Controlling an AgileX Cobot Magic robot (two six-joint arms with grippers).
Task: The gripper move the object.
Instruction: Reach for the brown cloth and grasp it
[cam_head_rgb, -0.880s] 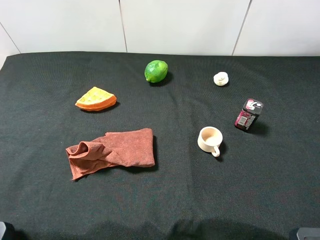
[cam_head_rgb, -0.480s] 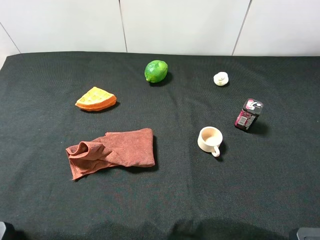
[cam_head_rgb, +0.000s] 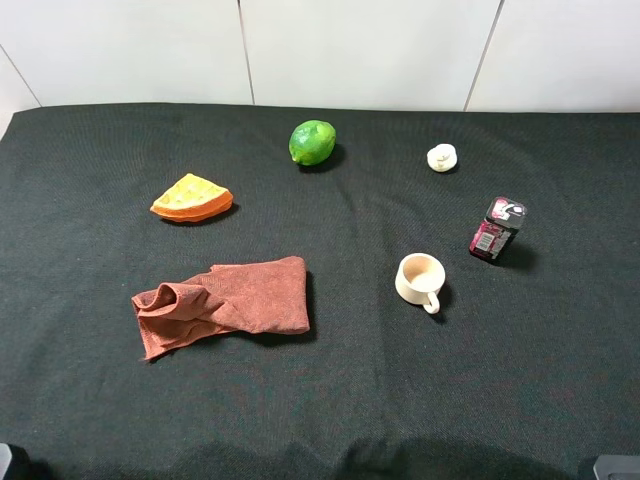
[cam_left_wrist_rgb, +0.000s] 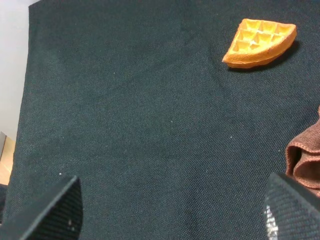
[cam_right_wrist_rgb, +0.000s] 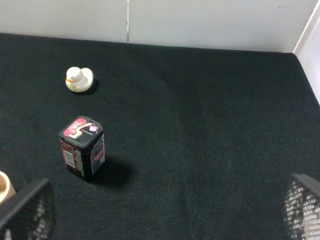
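My left fingers (cam_left_wrist_rgb: 52, 212) and right fingers (cam_right_wrist_rgb: 27, 210) stand wide apart and empty, while the rust-brown towel (cam_head_rgb: 225, 303) lies crumpled on the desk (cam_head_rgb: 350, 400) near the waffle wedge (cam_head_rgb: 192, 197) (likely soft, light, floppy; best pinched at a raised fold).

The towel (cam_head_rgb: 225, 303) lies left of the cup (cam_head_rgb: 419, 279), waffle wedge (cam_head_rgb: 191, 197) behind it.

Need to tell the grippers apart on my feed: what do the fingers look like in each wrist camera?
Only the tips show. The left gripper has flat black fingers with angled tips and fine pale speckles. The right gripper's fingers are dark too, faced with a pale grid-textured pad. Arms and cables can't be made out.
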